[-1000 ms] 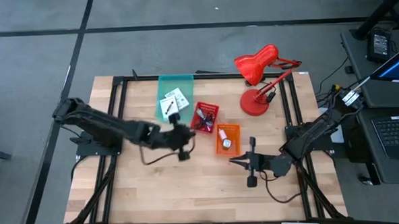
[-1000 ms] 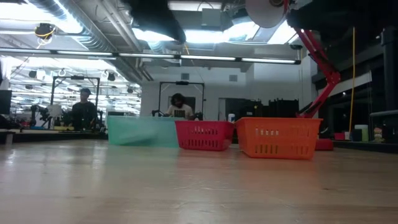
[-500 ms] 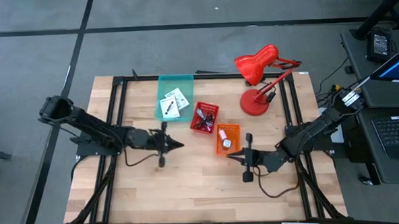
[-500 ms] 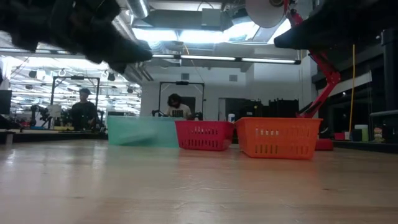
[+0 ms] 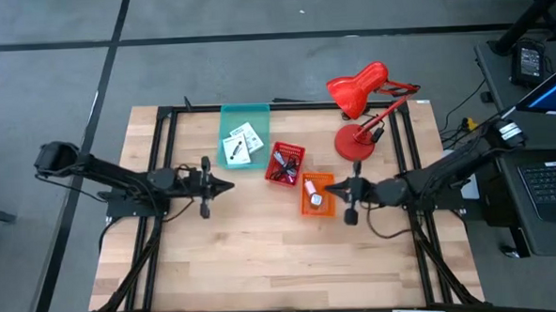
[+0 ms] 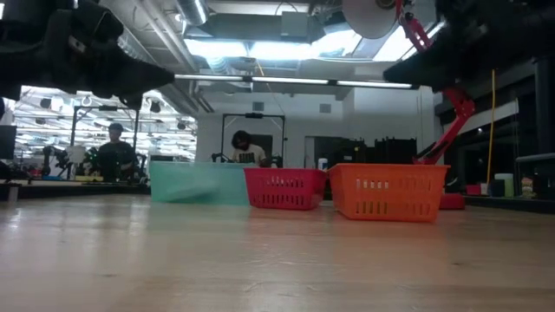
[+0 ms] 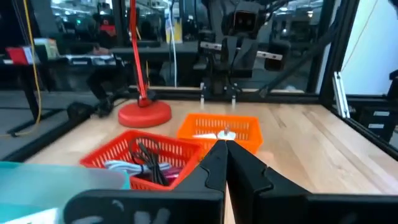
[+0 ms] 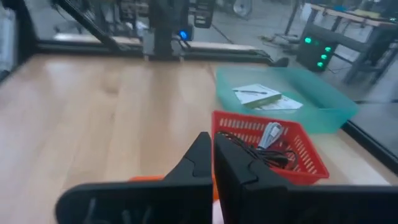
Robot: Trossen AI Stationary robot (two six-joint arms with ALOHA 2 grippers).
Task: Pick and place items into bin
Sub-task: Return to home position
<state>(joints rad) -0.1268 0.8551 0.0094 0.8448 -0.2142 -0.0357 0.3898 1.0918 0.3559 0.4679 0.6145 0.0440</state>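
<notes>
Three bins stand in a row at the table's far middle. The teal bin holds two white cards. Dark cables lie in the red basket. Small white and pink pieces lie in the orange basket. My left gripper is shut and holds nothing; it hangs level, left of the red basket, pointing right. My right gripper is also shut and holds nothing; it hangs at the orange basket's right edge, pointing left.
A red desk lamp stands at the far right, its round base on the table. A black frame runs along the table's sides. Bare wood lies in front of the bins. People show in the room beyond.
My left gripper has drawn back from the red basket toward the table's left edge, sinking and tipping up from a downward slant to level. My right gripper has moved toward the far edge, up to the orange basket's right side. Both stayed shut.
</notes>
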